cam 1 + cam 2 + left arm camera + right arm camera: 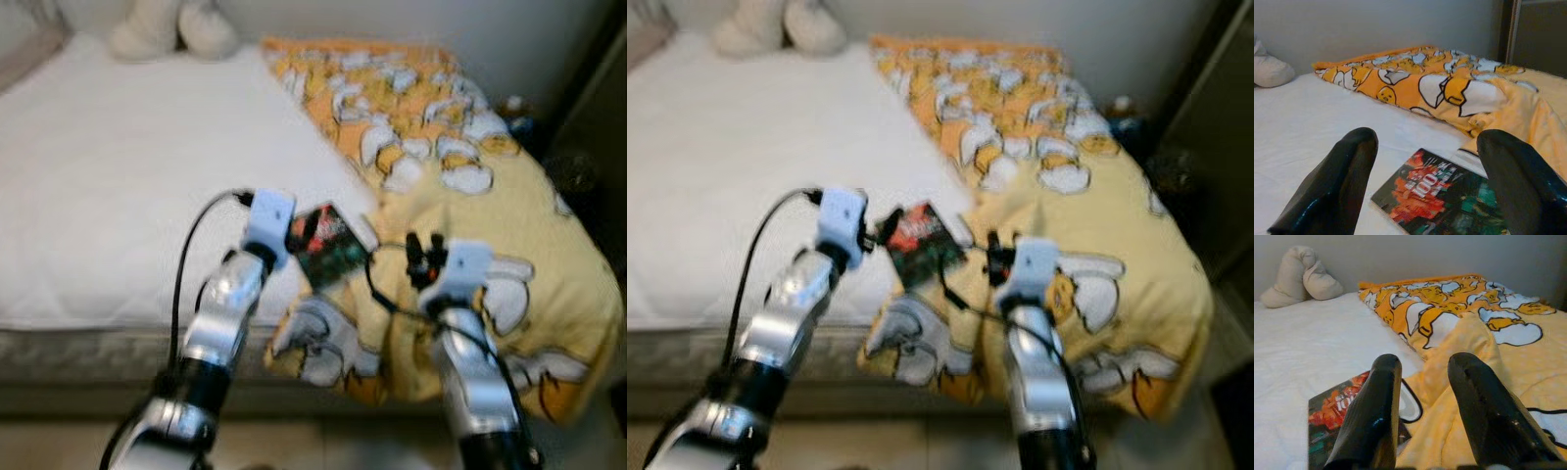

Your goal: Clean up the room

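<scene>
Left gripper [1422, 181]: fingers [1334, 186] spread wide, nothing between them, hovering low over the book [1442, 198], which lies flat on the white sheet [118, 196] just ahead of the tips. Not touching it as far as I can tell.

Right gripper [1422, 404]: fingers [1374, 406] parted to a moderate gap, holding nothing, poised above a raised fold of the yellow blanket [1484, 396]. From that wrist the book sits at about 8 o'clock of the fingertips, its near corner tucked against the blanket edge.

Head view: both arms reach over the foot edge of the bed [88, 343]; book at roughly 3 o'clock from the left wrist, 10 o'clock from the right. Blanket is rumpled, bunched along the right half of the mattress and drooping over the near edge. Cream plush toy [171, 27] at 11 o'clock, far end of the bed, well apart from both grippers.

Progress, my read: early. Book not picked up, blanket not spread or folded, plush untouched. Nothing visibly put away. Likely step in hand is grabbing the book with the left gripper; blanket comes after.
</scene>
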